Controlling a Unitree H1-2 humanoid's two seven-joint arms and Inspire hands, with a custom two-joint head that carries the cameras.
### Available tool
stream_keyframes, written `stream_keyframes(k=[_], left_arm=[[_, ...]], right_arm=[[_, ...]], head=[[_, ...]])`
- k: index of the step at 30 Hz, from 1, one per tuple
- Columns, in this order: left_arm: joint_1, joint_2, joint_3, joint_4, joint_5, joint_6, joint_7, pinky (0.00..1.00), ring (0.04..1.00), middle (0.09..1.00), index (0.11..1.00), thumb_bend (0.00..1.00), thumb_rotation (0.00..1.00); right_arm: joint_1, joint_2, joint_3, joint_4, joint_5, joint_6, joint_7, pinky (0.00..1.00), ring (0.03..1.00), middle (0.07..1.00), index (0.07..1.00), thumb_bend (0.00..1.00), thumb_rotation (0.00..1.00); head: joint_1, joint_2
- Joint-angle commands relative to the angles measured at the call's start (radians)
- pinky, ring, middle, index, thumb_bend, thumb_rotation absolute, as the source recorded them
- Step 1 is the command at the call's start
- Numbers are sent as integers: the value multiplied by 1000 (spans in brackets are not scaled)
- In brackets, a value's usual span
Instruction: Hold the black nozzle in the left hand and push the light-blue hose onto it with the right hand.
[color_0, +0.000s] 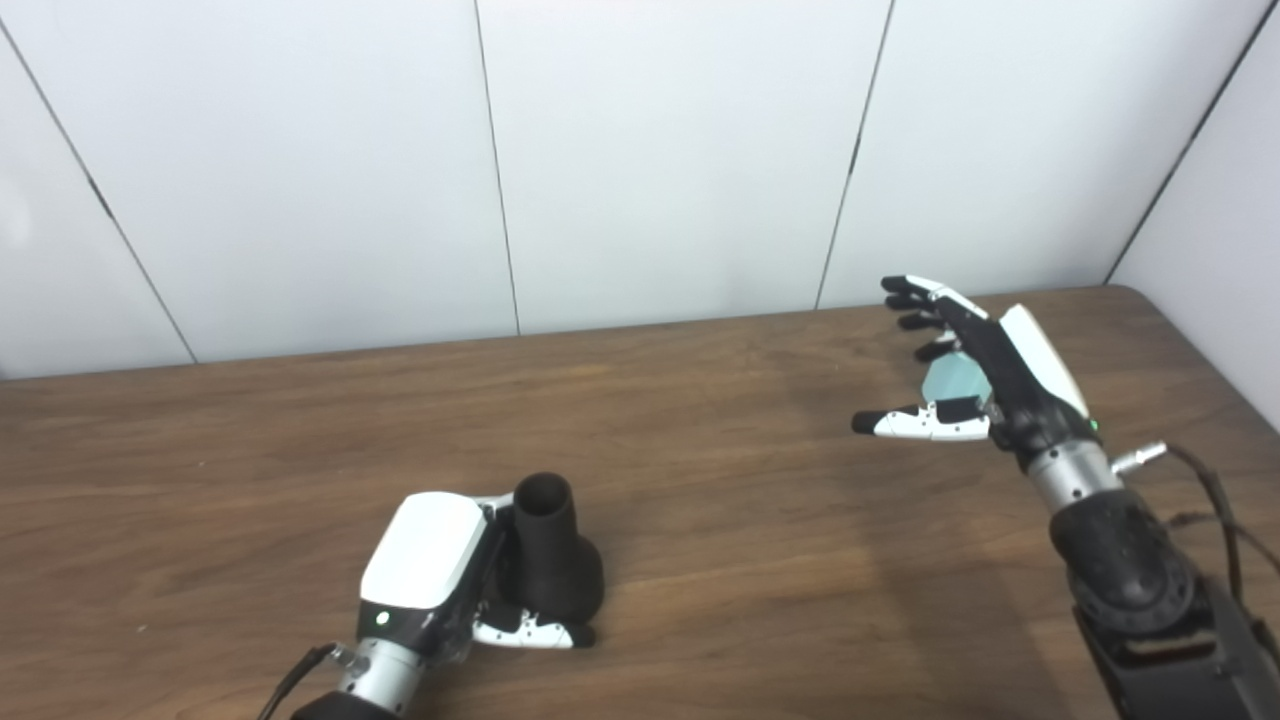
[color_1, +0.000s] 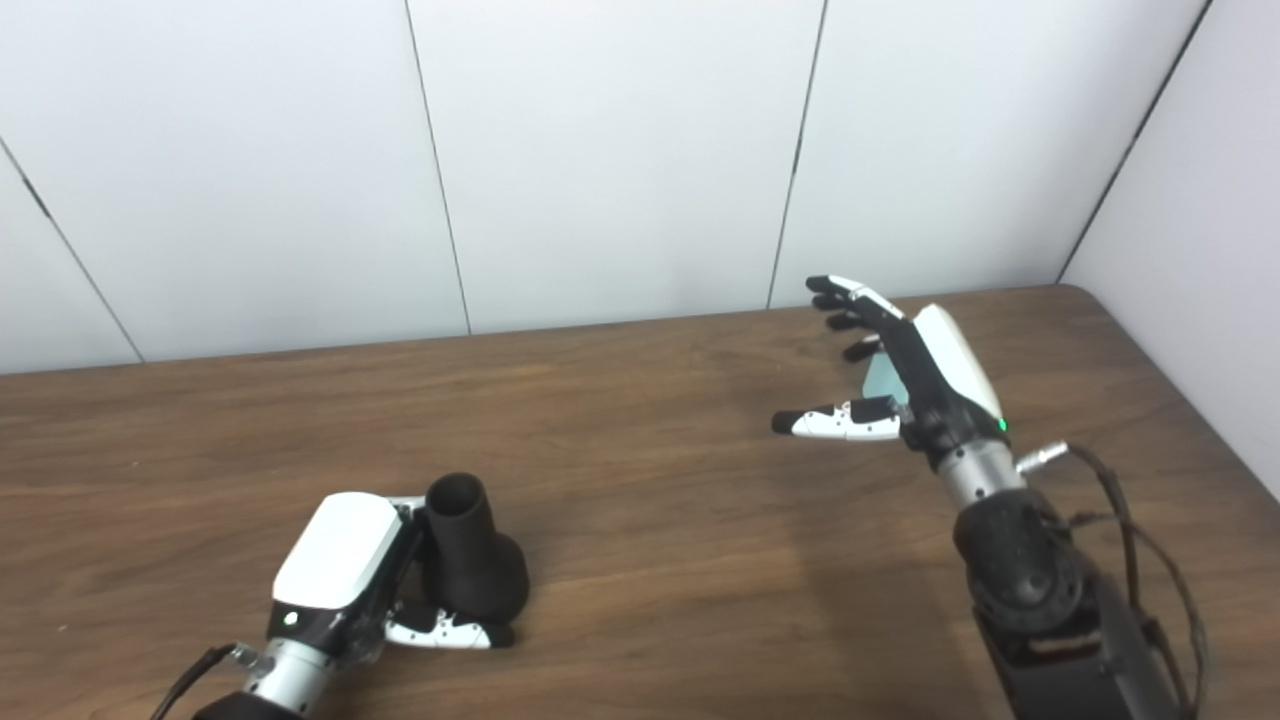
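Black nozzle (color_0: 552, 548) stands upright, left hand (color_0: 440, 570) wrapped around it. Right hand (color_0: 965, 375) spread over light-blue hose (color_0: 957, 379); close fingers squarely before lifting.

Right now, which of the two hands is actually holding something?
The left hand, low on the table, wraps the upright black nozzle. The right hand is open, fingers spread, gripping nothing.

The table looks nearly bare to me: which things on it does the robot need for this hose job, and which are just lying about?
Needed for the job:
- black nozzle, standing upright, gripped by the left hand
- light-blue hose, mostly hidden behind the open right hand

Just lying about:
- nothing; only the wooden table and the white wall panels
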Motion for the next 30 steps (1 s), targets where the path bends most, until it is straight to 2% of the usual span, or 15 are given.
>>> stream_keyframes(k=[1, 5, 8, 10, 14, 19, 24, 27, 30], left_arm=[[13, 22, -4, 32, -6, -7, -40, 350, 424, 418, 525, 517, 0], [15, 25, 4, 33, -13, -17, -42, 353, 433, 420, 525, 517, 0], [19, 29, 10, 30, -19, -23, -38, 369, 455, 423, 527, 517, 0], [22, 31, 14, 29, -23, -27, -33, 365, 443, 419, 527, 516, 0], [28, 35, 18, 17, -30, -22, -51, 360, 438, 416, 527, 516, 0], [30, 45, 20, 8, -27, -23, -66, 344, 431, 412, 526, 516, 0], [33, 52, 29, 0, -34, -26, -74, 345, 430, 412, 525, 516, 0], [37, 53, 33, -8, -37, -25, -82, 336, 416, 407, 522, 516, 0], [41, 53, 36, -14, -35, -27, -85, 316, 394, 403, 520, 515, 0]], right_arm=[[-50, -61, 8, 1, -73, -19, 11, 728, 801, 821, 835, 728, 214], [-89, -134, 27, 55, -137, -9, 49, 767, 833, 820, 823, 786, 191], [-131, -184, 50, 111, -190, 16, 100, 868, 890, 852, 825, 842, 196], [-157, -210, 66, 153, -217, 19, 126, 922, 927, 871, 827, 888, 180], [-208, -240, 101, 222, -271, 35, 176, 956, 968, 901, 844, 939, 195], [-264, -270, 155, 301, -323, 41, 226, 948, 976, 914, 858, 980, 294], [-305, -266, 184, 389, -343, 37, 225, 913, 953, 900, 854, 997, 297], [-325, -243, 168, 444, -307, 39, 209, 848, 930, 895, 848, 1000, 276], [-335, -226, 153, 473, -279, 41, 198, 824, 922, 900, 850, 993, 276]], head=[[-1, 0], [-21, -1], [-31, -1], [-37, -2], [-45, 1], [-52, 2], [-67, 4], [-72, 6], [-74, 8]])
